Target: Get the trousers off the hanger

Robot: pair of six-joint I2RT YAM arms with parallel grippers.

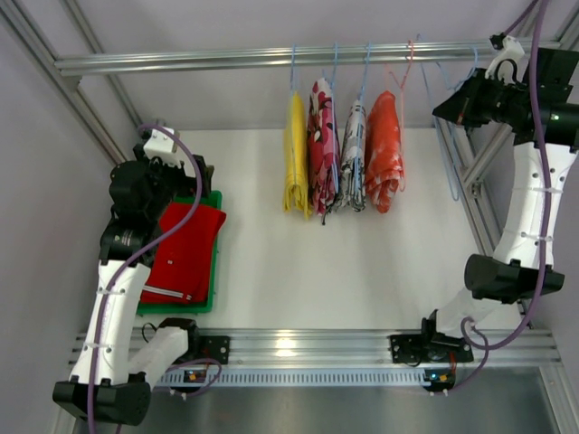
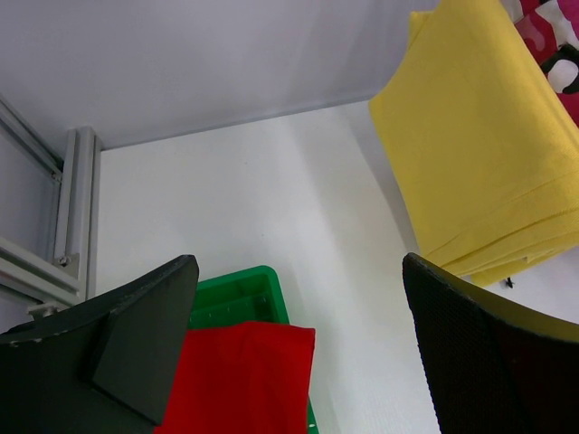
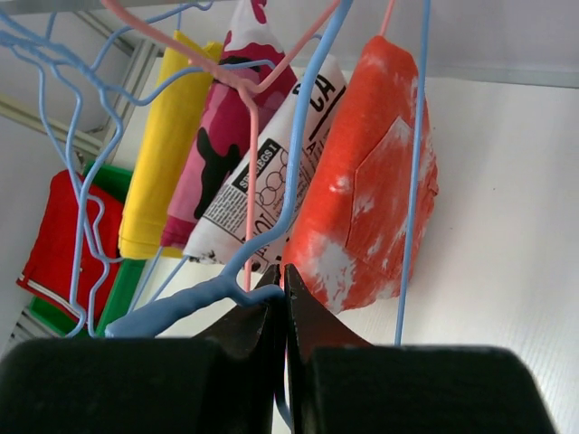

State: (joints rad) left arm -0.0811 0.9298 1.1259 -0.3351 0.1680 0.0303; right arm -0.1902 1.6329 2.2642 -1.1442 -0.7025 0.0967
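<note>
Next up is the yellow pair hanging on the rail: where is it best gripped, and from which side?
Grip the free lower end of the yellow trousers, coming from their left. They hang folded lengthwise as a narrow strip. The pink patterned garment crowds their right side, the left side is bare, and the open left gripper sits on that side.

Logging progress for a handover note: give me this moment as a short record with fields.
on rail: yellow trousers, pink patterned garment, grey printed garment, orange-red garment
off hanger: red trousers, lying on green tray
left end effector: open, above the tray
right end effector: shut, at the bare blue hangers; grip on a wire unclear
</note>
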